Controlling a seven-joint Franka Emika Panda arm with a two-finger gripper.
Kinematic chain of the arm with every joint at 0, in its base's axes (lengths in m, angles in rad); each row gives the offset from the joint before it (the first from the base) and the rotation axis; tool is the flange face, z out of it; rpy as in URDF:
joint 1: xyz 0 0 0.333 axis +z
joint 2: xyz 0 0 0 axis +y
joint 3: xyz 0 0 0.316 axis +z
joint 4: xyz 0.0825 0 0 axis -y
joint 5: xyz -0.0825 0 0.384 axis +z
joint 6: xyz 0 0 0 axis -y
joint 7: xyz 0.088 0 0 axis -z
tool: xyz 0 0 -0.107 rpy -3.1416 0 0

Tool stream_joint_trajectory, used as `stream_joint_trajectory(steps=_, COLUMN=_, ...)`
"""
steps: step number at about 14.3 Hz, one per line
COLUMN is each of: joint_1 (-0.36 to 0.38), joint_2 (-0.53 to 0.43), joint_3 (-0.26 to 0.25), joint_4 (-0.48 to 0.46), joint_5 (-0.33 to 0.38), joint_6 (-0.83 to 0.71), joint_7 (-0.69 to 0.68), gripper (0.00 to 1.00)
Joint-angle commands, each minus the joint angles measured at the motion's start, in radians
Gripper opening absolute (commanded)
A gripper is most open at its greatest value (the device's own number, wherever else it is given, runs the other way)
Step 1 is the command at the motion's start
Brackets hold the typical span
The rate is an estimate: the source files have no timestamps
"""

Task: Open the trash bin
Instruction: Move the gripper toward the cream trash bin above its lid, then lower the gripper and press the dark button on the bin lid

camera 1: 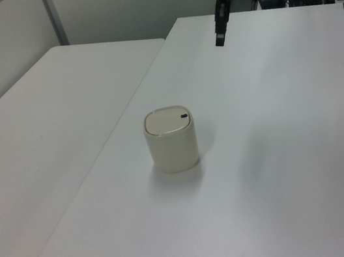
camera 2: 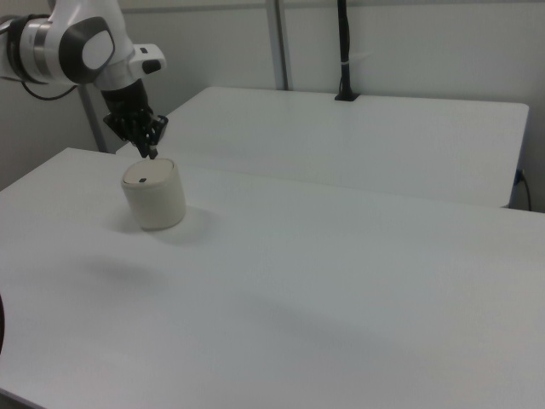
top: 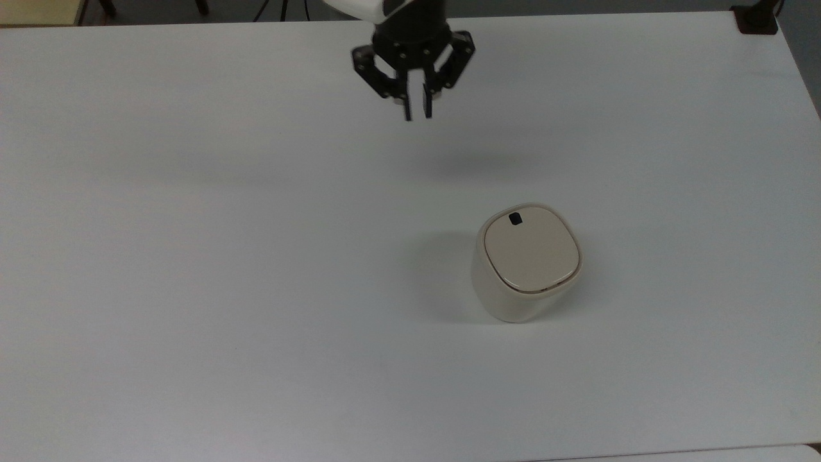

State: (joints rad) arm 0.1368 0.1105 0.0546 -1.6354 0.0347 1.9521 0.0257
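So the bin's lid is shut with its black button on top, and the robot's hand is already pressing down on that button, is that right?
Not quite. The bin's lid is shut with the black button on top, but the hand isn't touching it. The top view shows it hanging above bare table, well away from the bin.

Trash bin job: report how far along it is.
Done: nothing on the bin itself. The small cream-beige plastic trash bin stands upright on the white table, its flat lid down.
In hand: the black pincer, fingers nearly together, hangs above the table, apart from the bin.
Left: reach the lid's small black button, press it, lid up.
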Motion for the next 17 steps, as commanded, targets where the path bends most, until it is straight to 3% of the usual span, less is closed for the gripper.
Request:
stream_joint_trajectory(steps=1, joint_1=0.055, joint_2=0.052, joint_3=-0.002, joint_4=0.005, joint_5=0.007, joint_6=0.132, joint_7=0.212, gripper=0.0)
stream_joint_trajectory(steps=7, joint_1=0.106, joint_2=0.164, joint_3=-0.001, joint_4=0.005, joint_5=0.011, joint_6=0.339, joint_7=0.537, gripper=0.0)
stream_joint_trajectory(steps=17, joint_1=0.187, joint_2=0.29, joint_3=-0.001, joint_4=0.005, joint_5=-0.064, joint_6=0.487, joint_7=0.724, gripper=0.0)
